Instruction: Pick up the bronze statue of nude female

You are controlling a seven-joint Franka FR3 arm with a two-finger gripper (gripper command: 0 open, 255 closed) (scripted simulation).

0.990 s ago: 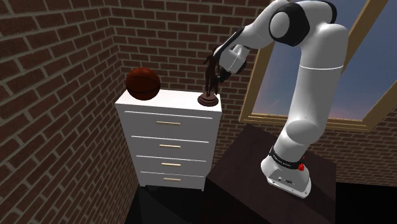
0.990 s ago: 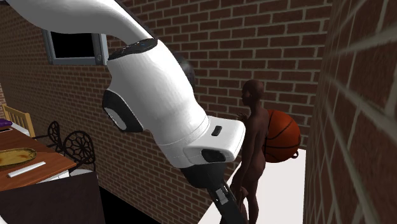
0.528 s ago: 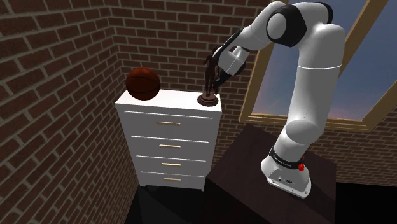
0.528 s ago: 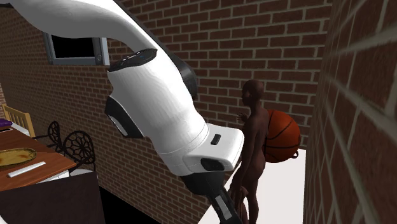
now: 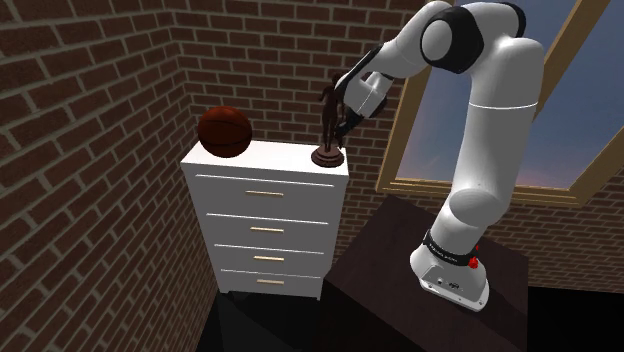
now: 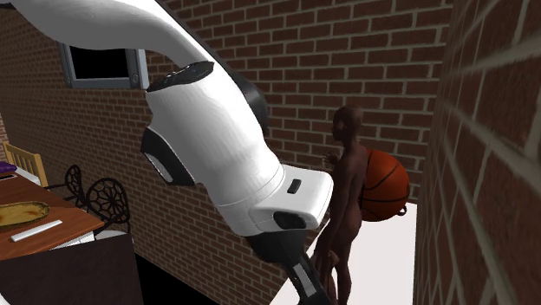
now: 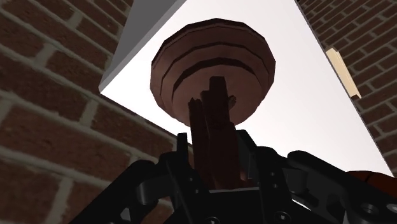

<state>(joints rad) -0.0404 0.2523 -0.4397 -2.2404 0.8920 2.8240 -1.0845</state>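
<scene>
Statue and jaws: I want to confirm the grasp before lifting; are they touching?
Touching. Wrist view: jaws clasp the statue on both sides.

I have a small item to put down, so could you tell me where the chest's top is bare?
The white chest of drawers is bare mid-top, between the dark orange basketball and the round-based dark brown statue. That statue's end is crowded: the black end effector clasps its legs.

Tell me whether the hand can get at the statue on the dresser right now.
Probably yes. The hand is at the statue, its fingers closed on the figure's legs above the round base. The basketball sits apart on the dresser and blocks nothing.
</scene>
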